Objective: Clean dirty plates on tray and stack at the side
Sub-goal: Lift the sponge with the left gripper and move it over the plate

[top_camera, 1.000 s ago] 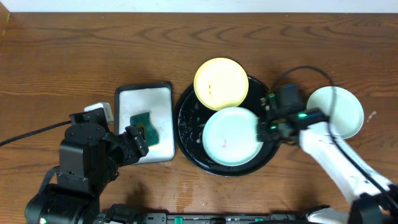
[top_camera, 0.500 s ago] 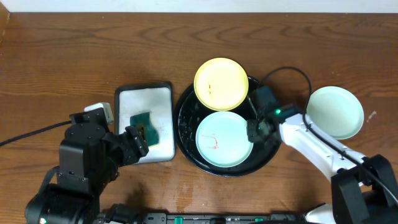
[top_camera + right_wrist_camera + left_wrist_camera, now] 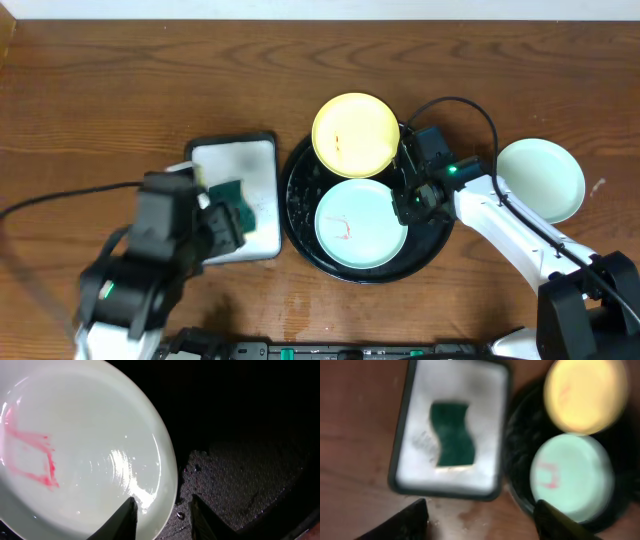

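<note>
On the black tray (image 3: 300, 195) lie a pale yellow plate (image 3: 355, 135) at its far edge and a mint plate (image 3: 360, 225) smeared red in the middle. A second mint plate (image 3: 540, 178) rests on the bare wood to the right. My right gripper (image 3: 408, 205) is at the smeared plate's right rim. In the right wrist view it (image 3: 162, 510) is open astride that rim, one finger over the plate (image 3: 90, 435) and one over the tray (image 3: 240, 435). The left gripper (image 3: 226, 226) hangs partly open over the white tray's near edge and holds nothing (image 3: 480, 522).
A white rectangular tray (image 3: 235, 155) with a black rim lies left of the black tray and holds a green sponge (image 3: 230, 197). The blurred left wrist view shows that sponge (image 3: 451, 434), the yellow plate (image 3: 585, 395) and the smeared plate (image 3: 570, 477). A cable (image 3: 470, 108) loops above the right arm.
The right gripper has moved slightly left at the smeared plate's rim and parted its jaws. The left gripper has lowered a little over the white tray.
</note>
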You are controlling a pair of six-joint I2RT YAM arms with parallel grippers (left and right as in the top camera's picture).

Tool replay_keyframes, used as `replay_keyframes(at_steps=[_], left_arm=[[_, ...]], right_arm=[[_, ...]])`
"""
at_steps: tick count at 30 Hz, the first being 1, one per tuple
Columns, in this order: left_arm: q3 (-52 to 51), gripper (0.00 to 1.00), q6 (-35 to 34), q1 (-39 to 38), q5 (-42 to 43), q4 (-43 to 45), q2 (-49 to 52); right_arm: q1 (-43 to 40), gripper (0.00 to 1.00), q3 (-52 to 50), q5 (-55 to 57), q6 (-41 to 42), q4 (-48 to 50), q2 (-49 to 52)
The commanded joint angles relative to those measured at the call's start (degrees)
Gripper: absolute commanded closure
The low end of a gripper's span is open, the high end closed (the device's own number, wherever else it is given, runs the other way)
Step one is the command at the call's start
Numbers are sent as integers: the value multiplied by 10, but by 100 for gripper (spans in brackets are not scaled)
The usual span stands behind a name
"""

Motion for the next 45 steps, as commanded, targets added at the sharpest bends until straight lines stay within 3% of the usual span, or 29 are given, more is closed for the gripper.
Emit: replay_keyframes(at_steps=[1,12,18,21,22,23,30,38,41,45], left_arm=[[-37,28,-34,3,-67,24,100],[-41,31,-30,22,-66,126,391],[-41,51,8,76,-1,189,496],[-41,71,33,97,51,208,516],[-41,85,41,101,61,210,516],[-41,92,41,104,63,210,515],[-23,93,70,104,58,171,467],[4,92,73,97,59,136,306],[4,92,81,75,72,123,245],[4,92,83,24,92,123,205]], right_arm=[[-1,68,-3,-9,-6,-1,0],[-1,70,-3,-9,14,-3,0],[-1,70,-3,-9,16,-8,0],[-1,70,-3,-9,20,-9,0],[-1,70,-3,-9,20,-10,0],[-1,71,-3,-9,20,-10,0],[-1,71,-3,-8,20,-10,0],[-1,71,-4,3,48,-13,0],[-1,79,-9,16,56,-8,0],[-1,78,-41,18,56,26,0]])
